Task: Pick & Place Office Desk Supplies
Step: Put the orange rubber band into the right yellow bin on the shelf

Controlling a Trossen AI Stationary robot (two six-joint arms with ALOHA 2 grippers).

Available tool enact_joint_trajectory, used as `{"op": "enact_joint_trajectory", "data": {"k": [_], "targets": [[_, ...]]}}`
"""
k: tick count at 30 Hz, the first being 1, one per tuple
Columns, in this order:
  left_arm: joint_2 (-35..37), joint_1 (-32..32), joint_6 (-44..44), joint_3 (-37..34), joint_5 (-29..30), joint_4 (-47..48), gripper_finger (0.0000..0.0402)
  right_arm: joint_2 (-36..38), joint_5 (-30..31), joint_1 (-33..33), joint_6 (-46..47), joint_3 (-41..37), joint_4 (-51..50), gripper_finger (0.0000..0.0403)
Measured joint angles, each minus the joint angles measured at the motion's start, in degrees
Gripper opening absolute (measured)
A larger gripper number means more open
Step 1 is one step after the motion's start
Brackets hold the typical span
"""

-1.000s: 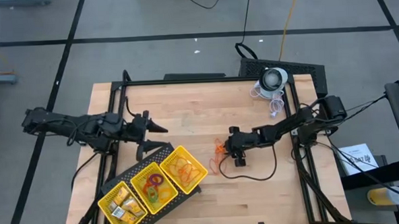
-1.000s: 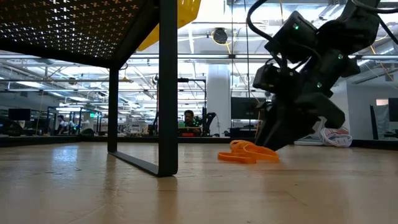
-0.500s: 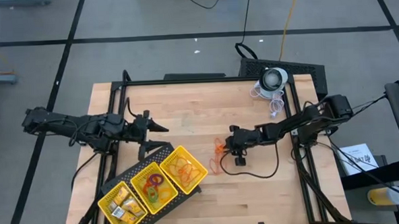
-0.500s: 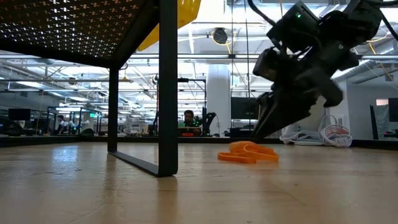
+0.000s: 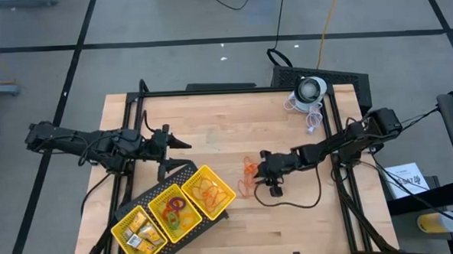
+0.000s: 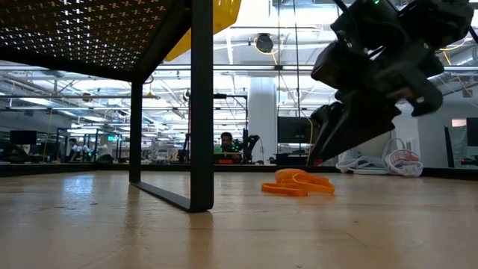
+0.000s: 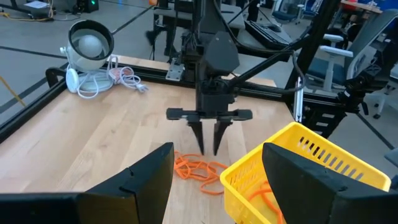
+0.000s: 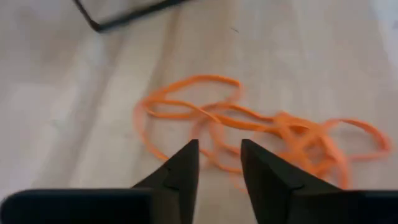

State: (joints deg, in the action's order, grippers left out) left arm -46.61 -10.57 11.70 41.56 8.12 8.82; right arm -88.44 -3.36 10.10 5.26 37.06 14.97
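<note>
The right claw hangs just above the tangle of orange rubber bands lying on the table beside the yellow tray, fingers slightly parted (pinching nothing). The left claw waits spread wide near the tray.

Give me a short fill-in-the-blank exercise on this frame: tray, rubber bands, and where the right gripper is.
1. The loose rubber bands on the table are ____ in colour.
2. The yellow tray has ____ compartments.
3. The right gripper is just above the bands, its narrowly parted fingers holding ____.
4. In the tray, the red and green rings lie in the ____ compartment.

Missing words: orange; three; nothing; middle
</note>
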Motion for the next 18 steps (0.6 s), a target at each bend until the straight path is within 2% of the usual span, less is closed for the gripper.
{"op": "enact_joint_trajectory", "data": {"k": [4,7,11,18], "targets": [[0.00,0.00,0.01,0.00,0.00,-0.02,0.0255,-0.37,3.43,1.23,-2.98,0.00,-0.76,0.0144],[0.00,0.00,0.02,0.00,0.00,-0.02,0.0255,-1.31,3.36,1.32,-3.05,0.00,-0.68,0.0155],[0.00,0.00,0.04,0.00,0.00,-0.02,0.0255,-3.70,3.37,1.26,-2.98,0.00,-0.14,0.0153],[0.00,0.00,0.04,0.02,0.00,-0.02,0.0255,-6.23,3.40,1.28,-2.95,0.09,0.24,0.0122]]}}
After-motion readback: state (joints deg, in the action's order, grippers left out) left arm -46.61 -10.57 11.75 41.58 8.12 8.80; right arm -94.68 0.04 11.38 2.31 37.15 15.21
